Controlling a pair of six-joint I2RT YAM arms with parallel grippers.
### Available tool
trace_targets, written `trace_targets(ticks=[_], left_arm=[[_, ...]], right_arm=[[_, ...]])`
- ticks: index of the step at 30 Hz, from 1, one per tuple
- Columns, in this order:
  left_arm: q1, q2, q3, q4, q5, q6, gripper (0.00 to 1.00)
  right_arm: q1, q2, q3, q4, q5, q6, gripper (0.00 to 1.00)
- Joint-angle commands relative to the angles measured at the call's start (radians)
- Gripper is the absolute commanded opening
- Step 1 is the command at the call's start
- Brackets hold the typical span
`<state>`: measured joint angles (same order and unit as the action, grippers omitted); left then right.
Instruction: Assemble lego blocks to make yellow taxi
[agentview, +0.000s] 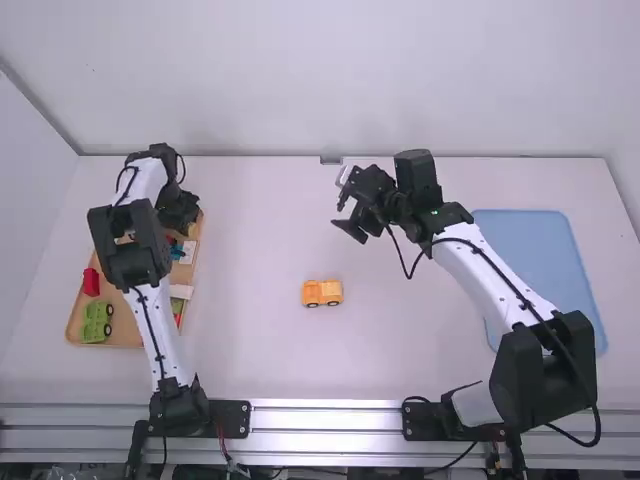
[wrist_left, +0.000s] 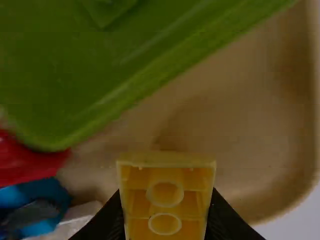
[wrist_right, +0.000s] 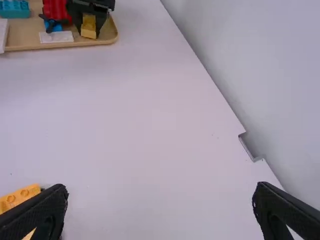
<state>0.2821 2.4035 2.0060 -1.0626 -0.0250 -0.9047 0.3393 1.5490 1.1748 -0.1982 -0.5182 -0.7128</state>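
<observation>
Block of yellow (wrist_left: 165, 200) sits in the left claw (agentview: 187, 226), with a black finger pressed to each side. The fingers are only as far apart as the block is wide. The wrist view looks into the block's hollow side, where two round tubes show. The left claw has it over the tan tray (agentview: 127, 327), by the tray's far right corner. That tray lies at the left of the white surface (agentview: 250, 350).

The yellow car (agentview: 322, 293) is on the surface, near the middle, closer to the near edge than the far one. It stands on dark wheels, apart from the tray. It has bumps on top like little buttons.

The right claw (agentview: 339, 212) is up in the air past the car, toward the far edge. Its two fingers are wide open, and it holds nothing.

A green car (agentview: 97, 322) is in the near left corner of the tray, and a red block (agentview: 91, 282) is by the left edge. A big green piece (wrist_left: 100, 75) is near the held block. A blue piece (wrist_right: 52, 25) and a white piece (wrist_right: 56, 37) are in there too. A flat blue tray (agentview: 540, 270) lies along the right side of the surface.
</observation>
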Motion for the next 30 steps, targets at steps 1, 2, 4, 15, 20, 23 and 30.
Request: trace_targets(ticks=[1,2,4,15,20,23,30], left_arm=[[-0.027,-0.148,-0.004,-0.014,-0.092,0.090,0.20],[-0.044,-0.180,-0.017,-0.005,-0.103,0.109,0.20],[-0.080,-0.245,-0.064,0.039,-0.109,0.151,0.20],[-0.324,-0.716,-0.673,0.615,0.110,0.558,0.10],[-0.421,-0.887,-0.967,0.962,0.487,0.864,0.16],[-0.450,-0.940,-1.085,1.126,0.662,0.955,0.15],[-0.504,-0.973,-1.300,1.513,0.986,0.973,0.08]], right_arm=[[0.000,0.010,0.008,0.023,-0.014,0.036,0.99],[0.000,0.021,0.007,0.043,-0.018,0.056,0.99],[-0.002,0.040,0.008,0.073,-0.037,0.079,0.99],[-0.097,0.145,0.008,0.216,-0.403,0.190,0.99],[-0.112,0.161,0.008,0.218,-0.564,0.190,0.99],[-0.112,0.178,0.008,0.220,-0.651,0.189,0.99],[-0.105,0.193,0.008,0.149,-0.907,0.104,0.99]])
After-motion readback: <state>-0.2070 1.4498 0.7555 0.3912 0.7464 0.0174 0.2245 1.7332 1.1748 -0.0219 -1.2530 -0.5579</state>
